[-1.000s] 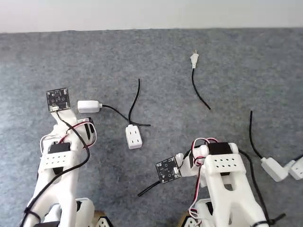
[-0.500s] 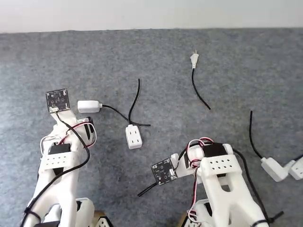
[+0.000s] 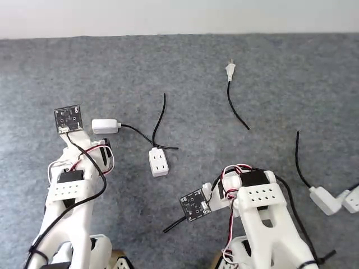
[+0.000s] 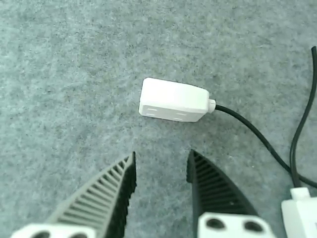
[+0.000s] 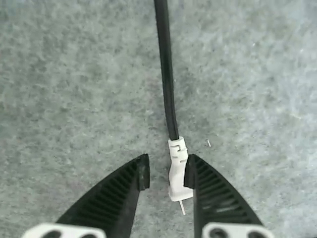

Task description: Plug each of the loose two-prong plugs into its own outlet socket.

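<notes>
The step in hand is the pick-up of a plug. The right claw [image 5: 167, 158] is down at the tabletop [image 3: 280, 101] with its jaws spread a little, one on each side of a small white plug [image 5: 177, 171]. One jaw sits against the plug's body and the other stands just clear of it, so nothing is pinched yet. The plug lies flat on the grey felt with its prongs pointing back toward the wrist and its black cord [image 5: 166, 74] running straight away from the claw.

The left claw [image 4: 161, 157] hangs spread and empty just short of a white outlet block [image 4: 173, 100], which lies flat with its own cord leading off. In the high view a second outlet [image 3: 159, 161] lies near, between the two arms, and another loose plug [image 3: 230, 69] rests well apart toward the far side.

My reading is that the next move calls for the right claw to close squarely on the plug's body, not on the thin prongs or the cord. It should then lift and turn the plug so the prongs face a socket's slots. The left claw looks placed to pin the outlet block, which seems light enough to slide under a push
</notes>
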Controlling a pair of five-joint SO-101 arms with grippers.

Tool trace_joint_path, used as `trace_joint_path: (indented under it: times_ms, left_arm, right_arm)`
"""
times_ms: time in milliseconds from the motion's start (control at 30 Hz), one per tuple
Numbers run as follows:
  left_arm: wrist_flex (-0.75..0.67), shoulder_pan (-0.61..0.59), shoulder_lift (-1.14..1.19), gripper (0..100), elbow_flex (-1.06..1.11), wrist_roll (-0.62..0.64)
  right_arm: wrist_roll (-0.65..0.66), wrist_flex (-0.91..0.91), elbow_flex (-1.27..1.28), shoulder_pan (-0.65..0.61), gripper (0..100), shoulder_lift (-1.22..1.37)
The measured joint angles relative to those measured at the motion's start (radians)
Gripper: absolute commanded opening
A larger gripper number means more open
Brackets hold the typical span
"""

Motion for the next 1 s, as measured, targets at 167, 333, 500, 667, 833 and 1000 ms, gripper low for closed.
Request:
trace_joint_path:
  times_ms: [167,333,500,667,833,1000]
  left_arm:
    - [0.0,0.0,0.0,16,0.0,0.0]
    - [0.0,0.0,0.0,16,0.0,0.0]
    - [0.0,0.0,0.0,16,0.0,0.0]
    - [0.0,0.0,0.0,16,0.0,0.0]
    - [0.0,0.0,0.0,16,0.0,-0.002]
    - [0.0,0.0,0.0,16,0.0,-0.002]
  right_arm:
    - [0.003,-0.015,0.0,0.0,12.6,0.0]
    - [0.003,-0.058,0.0,-0.041,12.5,0.021]
    - [0.003,-0.058,-0.018,-0.054,12.5,0.12]
    - [0.003,-0.06,-0.021,-0.052,12.5,0.166]
    - [0.003,-0.083,-0.021,-0.02,12.5,0.167]
    - [0.003,-0.092,-0.021,-0.015,12.5,0.167]
